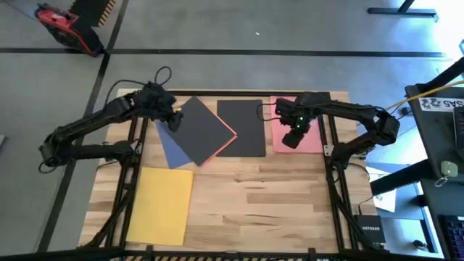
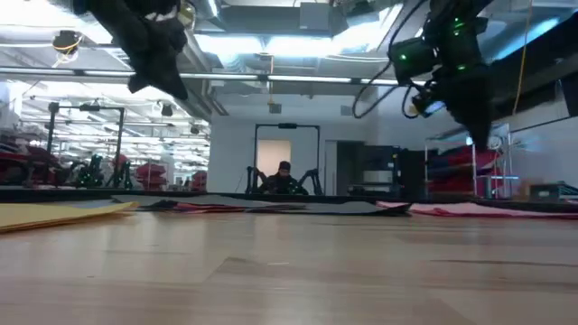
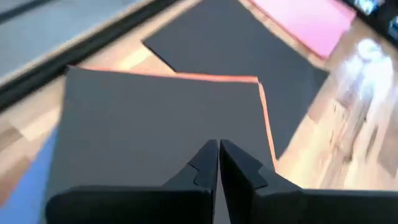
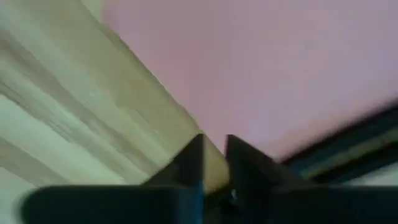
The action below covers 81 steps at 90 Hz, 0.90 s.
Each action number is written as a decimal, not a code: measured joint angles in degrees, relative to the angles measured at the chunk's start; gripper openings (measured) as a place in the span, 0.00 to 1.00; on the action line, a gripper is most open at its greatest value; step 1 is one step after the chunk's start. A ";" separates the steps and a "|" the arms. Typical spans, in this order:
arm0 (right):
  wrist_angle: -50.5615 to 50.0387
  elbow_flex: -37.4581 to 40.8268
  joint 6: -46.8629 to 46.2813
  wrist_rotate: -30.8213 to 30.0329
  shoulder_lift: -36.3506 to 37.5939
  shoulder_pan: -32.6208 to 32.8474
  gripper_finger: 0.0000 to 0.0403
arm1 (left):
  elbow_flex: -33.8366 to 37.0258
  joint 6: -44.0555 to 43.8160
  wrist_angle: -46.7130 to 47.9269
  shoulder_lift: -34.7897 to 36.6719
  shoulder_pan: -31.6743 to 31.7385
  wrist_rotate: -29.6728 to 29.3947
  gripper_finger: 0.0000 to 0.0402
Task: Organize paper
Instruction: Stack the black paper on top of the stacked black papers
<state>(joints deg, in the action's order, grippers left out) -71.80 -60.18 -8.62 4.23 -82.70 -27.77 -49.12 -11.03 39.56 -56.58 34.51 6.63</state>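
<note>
Thin flat matte sheets lie spread on a pale wood-plank table [image 1: 246, 196] w/ visible grain. A dark grey sheet [image 1: 203, 129], tilted diamond-wise at upper centre of the high view, lies on an orange sheet [image 1: 230, 135] that shows only as a thin edge, and over a blue sheet [image 1: 168, 148] poking out lower left. Just right of it a black sheet [image 1: 246, 125] lies square to the table, then a pink sheet [image 1: 308, 138] at upper right. A yellow sheet [image 1: 161, 204] sits apart at lower left.

Left gripper [image 1: 172, 116] is above the grey sheet's upper-left corner, fingers pressed nearly together, holding nothing. Right gripper [image 1: 291, 136] is over the pink sheet's left part, fingers a narrow gap apart, nothing between them.

Beyond the table: grey floor w/ dark tape lines, a red device [image 1: 61, 25] at upper left. Low view shows a big lit hall w/ a person [image 2: 284, 178] seated far back.
</note>
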 joint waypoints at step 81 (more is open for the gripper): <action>17.66 -0.02 0.67 1.40 0.00 0.04 0.00 | 0.00 10.48 -4.97 -32.52 -20.80 0.02 0.00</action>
<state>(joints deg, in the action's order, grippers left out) -54.14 -60.20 -7.95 5.63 -82.70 -27.73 -49.12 -0.56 34.59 -89.10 13.71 6.66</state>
